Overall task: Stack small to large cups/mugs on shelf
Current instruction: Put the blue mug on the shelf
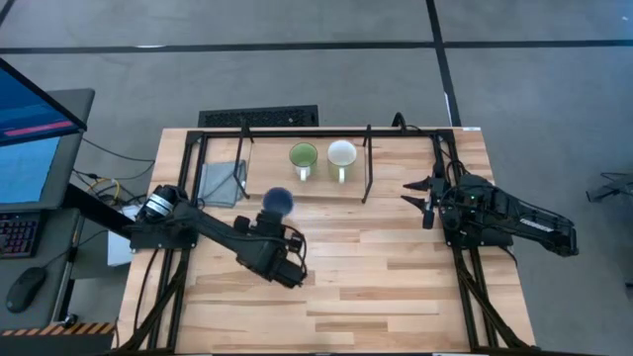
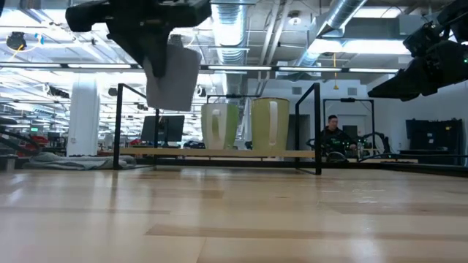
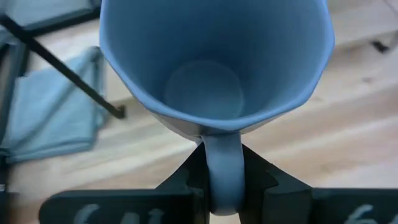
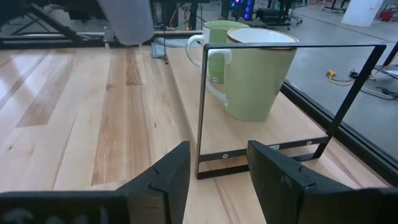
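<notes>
My left gripper (image 1: 274, 220) is shut on the blue-grey mug (image 1: 279, 201), which it holds high above the table just in front of the shelf; the mug also shows in the low view (image 2: 173, 77). The green mug (image 1: 303, 156) and the cream mug (image 1: 341, 154) stand upright side by side on the shelf's wooden board (image 1: 326, 190), their handles toward the table's near side. My right gripper (image 1: 420, 193) is open and empty, to the right of the shelf, with its fingers pointing at the shelf's right end frame (image 4: 205, 112). My left gripper pinches the blue-grey mug's handle (image 3: 222, 168) between its two fingers, one on each side of the loop. The fingers come from the table's near side. The mug is lifted clear of the table, its mouth (image 3: 211, 62) up.
A folded grey cloth (image 1: 223, 183) lies at the shelf's left end, inside the black frame. Upright black rods (image 1: 367, 163) stand at both ends of the board. A flat black object lies behind the table. A person (image 2: 333, 131) sits far back in the room.
</notes>
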You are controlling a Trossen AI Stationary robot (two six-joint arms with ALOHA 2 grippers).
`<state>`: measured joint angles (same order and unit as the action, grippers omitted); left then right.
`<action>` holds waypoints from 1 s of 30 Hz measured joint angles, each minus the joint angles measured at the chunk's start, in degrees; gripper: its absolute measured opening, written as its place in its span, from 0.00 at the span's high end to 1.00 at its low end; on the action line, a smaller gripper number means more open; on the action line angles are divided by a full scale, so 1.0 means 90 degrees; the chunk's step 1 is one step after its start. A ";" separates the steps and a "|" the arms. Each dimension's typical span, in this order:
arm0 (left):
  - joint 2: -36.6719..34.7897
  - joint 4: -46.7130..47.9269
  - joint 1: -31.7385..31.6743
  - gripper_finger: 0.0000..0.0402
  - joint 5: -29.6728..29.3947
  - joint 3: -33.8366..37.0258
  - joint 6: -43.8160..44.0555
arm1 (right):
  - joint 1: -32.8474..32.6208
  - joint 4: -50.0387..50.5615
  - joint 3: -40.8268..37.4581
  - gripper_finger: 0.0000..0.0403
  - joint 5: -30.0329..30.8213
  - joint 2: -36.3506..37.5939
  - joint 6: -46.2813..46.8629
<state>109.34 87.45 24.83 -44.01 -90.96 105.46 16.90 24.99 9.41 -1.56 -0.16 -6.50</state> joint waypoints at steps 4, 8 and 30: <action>0.0000 0.0296 -0.0281 0.93 0.0001 0.0001 0.0058 | 0.0000 0.0002 0.0002 0.55 -0.0002 0.0002 0.0002; 0.0000 0.0297 -0.0621 0.93 -0.0050 0.0012 -0.0164 | 0.0000 0.0013 0.0001 0.55 -0.0010 0.0002 0.0002; -0.1751 -0.0163 -0.1373 0.93 -0.0578 0.1131 -0.0985 | -0.0004 0.0032 -0.0032 0.55 -0.0015 0.0000 0.0051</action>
<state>93.58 85.98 12.47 -49.21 -80.78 96.60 16.86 25.28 9.13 -1.69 -0.16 -6.04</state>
